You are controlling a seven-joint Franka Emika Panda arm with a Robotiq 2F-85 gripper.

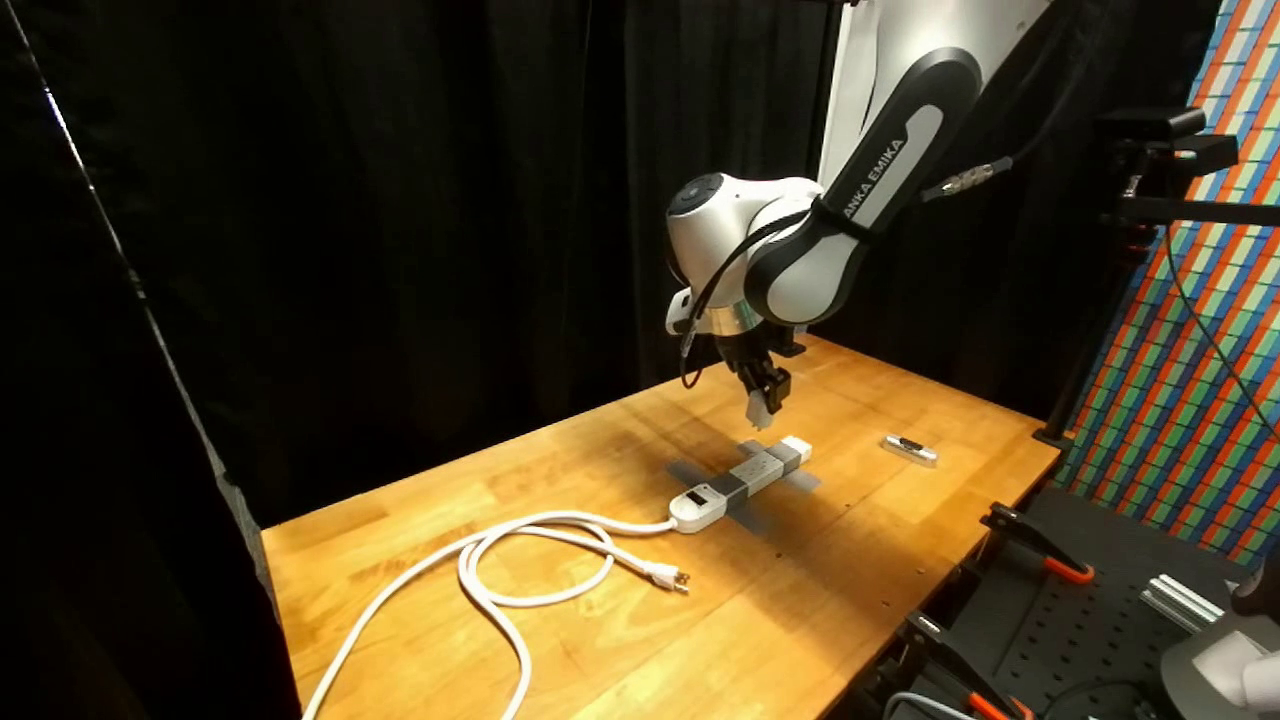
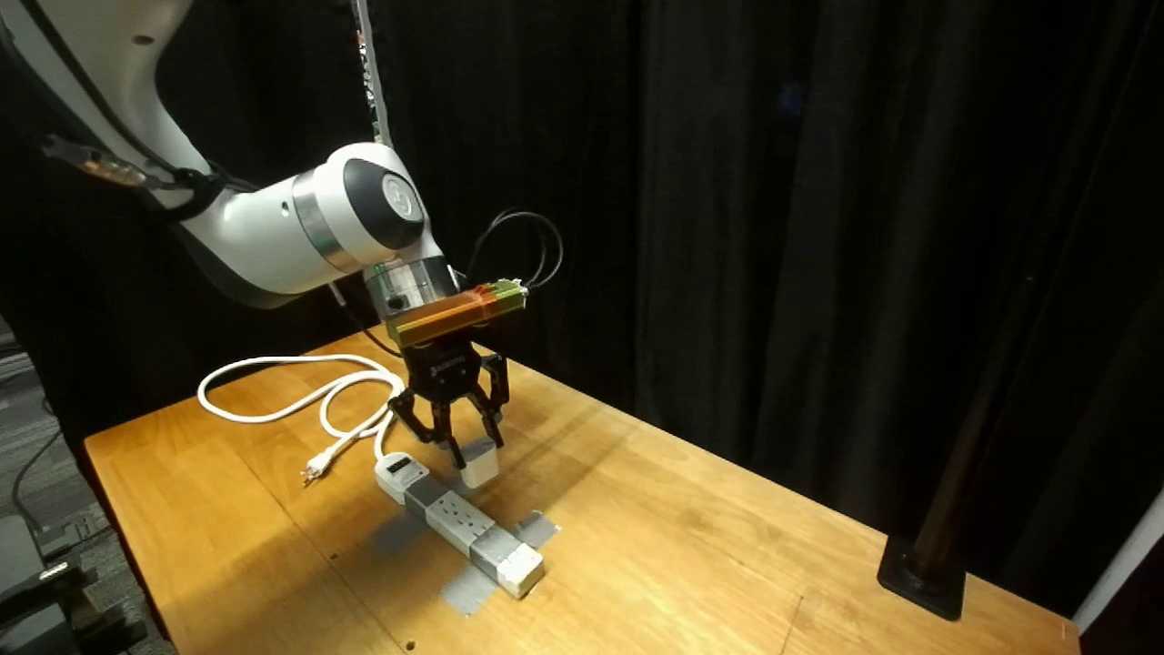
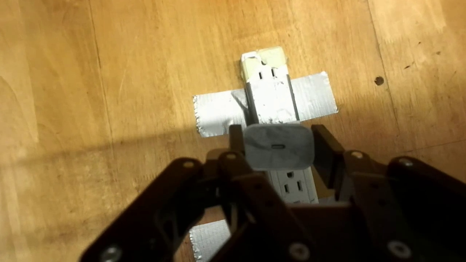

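Gripper [image 2: 478, 450] pinches the charger block [image 3: 278, 158] — taped power strip [image 2: 459, 519] below, looped white cord [image 1: 555, 517] nearby

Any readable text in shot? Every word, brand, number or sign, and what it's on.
"ANKA EMIKA" on the arm; anything before it is hidden.
Black housing above the fingers: pale lettering, too small and blurred to read.
Grey disc on the arm: faint mark, unreadable.
Small pale bar: dark patch, too small to read.
Power strip, charger: no legible text.
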